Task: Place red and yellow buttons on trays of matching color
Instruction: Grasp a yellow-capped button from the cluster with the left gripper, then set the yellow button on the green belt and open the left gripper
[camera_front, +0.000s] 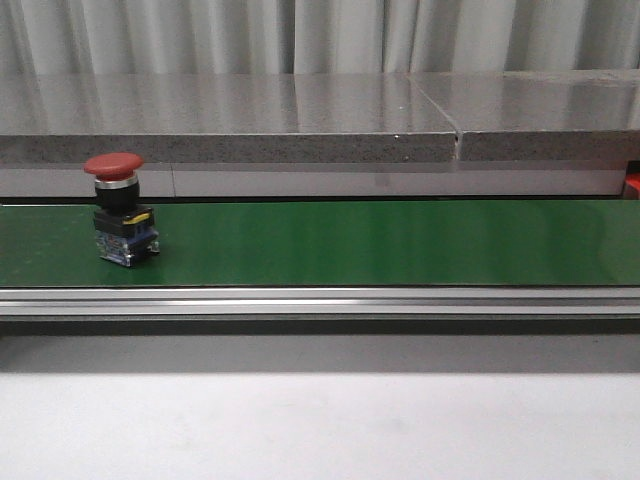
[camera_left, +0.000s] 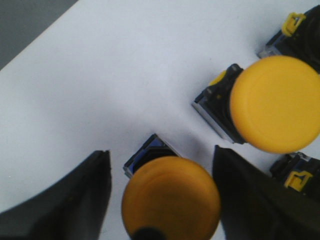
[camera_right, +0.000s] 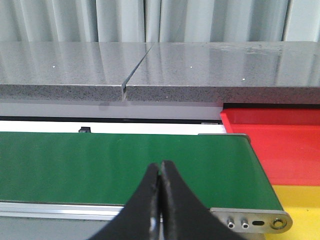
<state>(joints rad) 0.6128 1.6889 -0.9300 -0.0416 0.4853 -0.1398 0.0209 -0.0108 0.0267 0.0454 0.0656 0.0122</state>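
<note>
Closest in, the left gripper (camera_left: 159, 200) has its fingers spread wide on either side of a yellow button (camera_left: 170, 197) standing on a white surface, with a second yellow button (camera_left: 272, 102) just beside it, so the fingers should close squarely on the cap and stay off the neighbour. The right gripper (camera_right: 159, 200) hangs with its fingers pressed together and empty above the green belt (camera_right: 125, 160), beside the red tray (camera_right: 285, 145) and yellow tray (camera_right: 300, 210). Farther off, a red button (camera_front: 118, 205) stands upright at the belt's left end.

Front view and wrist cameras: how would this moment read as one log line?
left gripper: open around yellow button | right gripper: shut, empty | red button: upright on green belt | red tray: empty
</note>
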